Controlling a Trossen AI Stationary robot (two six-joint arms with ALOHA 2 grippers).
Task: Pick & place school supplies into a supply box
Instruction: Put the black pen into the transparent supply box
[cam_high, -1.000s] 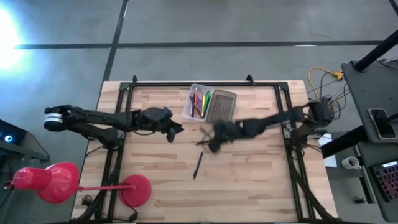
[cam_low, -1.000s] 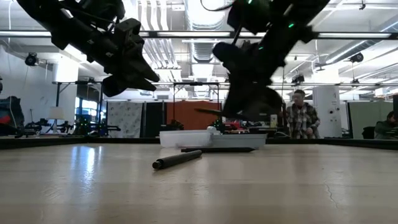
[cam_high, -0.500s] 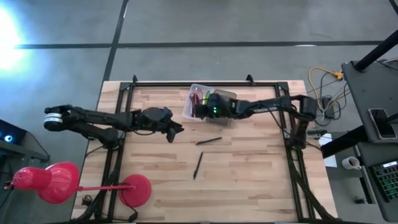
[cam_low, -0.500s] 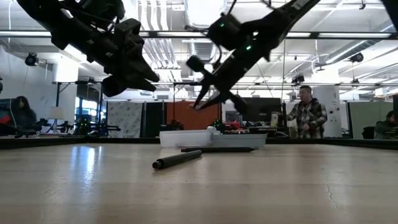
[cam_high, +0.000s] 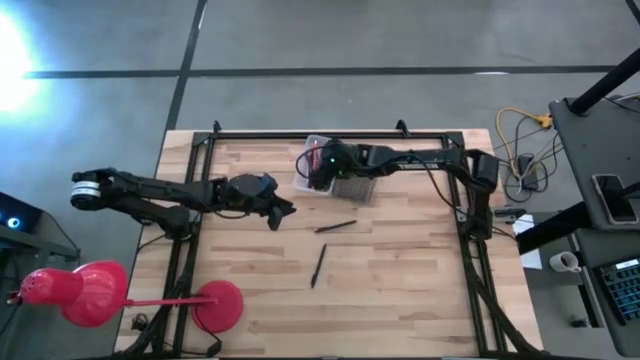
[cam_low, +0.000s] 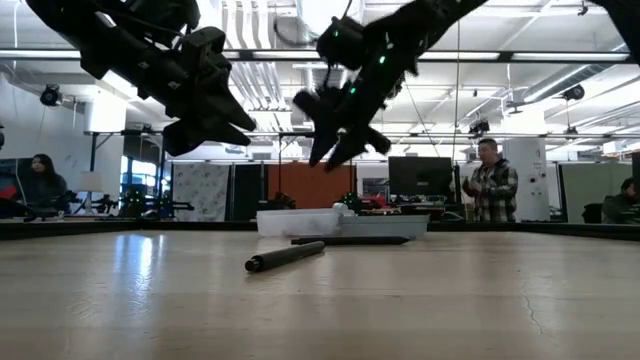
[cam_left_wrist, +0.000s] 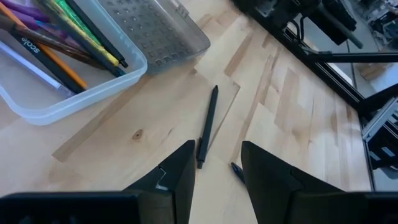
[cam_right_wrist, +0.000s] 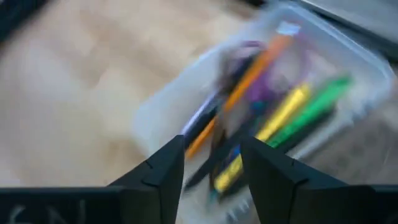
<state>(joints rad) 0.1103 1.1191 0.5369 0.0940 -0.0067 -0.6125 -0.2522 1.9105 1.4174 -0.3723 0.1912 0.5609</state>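
Right pincer (cam_high: 318, 170) now over supply box (cam_high: 309, 152), fingers parted.

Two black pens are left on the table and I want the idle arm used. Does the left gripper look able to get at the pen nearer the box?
Probably yes. The left gripper hangs open above bare wood, with the nearer black pen just ahead and nothing between them. The right gripper is over the supply box, out of the way.
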